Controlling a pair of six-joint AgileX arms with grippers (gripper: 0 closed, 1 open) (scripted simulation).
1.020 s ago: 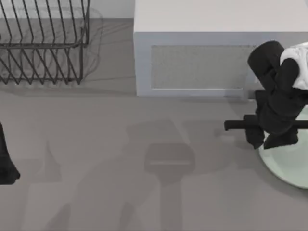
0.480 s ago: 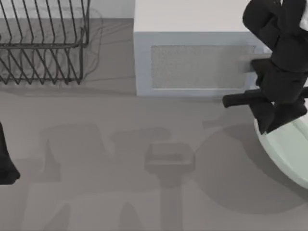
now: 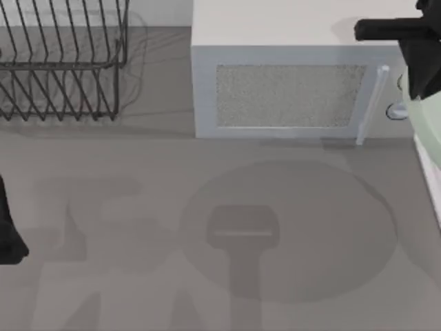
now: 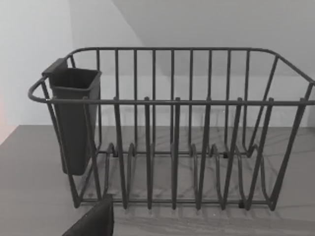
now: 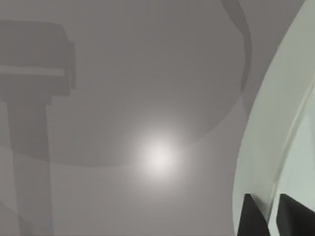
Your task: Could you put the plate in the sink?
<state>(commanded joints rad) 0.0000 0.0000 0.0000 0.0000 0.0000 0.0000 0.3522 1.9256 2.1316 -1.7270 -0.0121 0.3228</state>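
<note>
The plate (image 3: 426,131), glossy pale mint-green with a thin raised rim, hangs at the tabletop's right edge, lifted and tilted, with its round shadow lying on the grey surface below. In the right wrist view its smooth curved rim (image 5: 268,128) sweeps down to two dark fingers (image 5: 253,216) that pinch the rim between them, one on each face. The right gripper (image 3: 422,62) sits at the far right corner of the tabletop, above the plate and beside the microwave (image 3: 289,76). The microwave is a boxy grey-white unit with a speckled window, a vertical bar handle and a round knob. A dark wire dish rack (image 3: 62,62) with a rectangular cup on its side stands at the far left corner. The left arm (image 3: 8,234) is parked at the left edge; its fingers cannot be made out.
</note>
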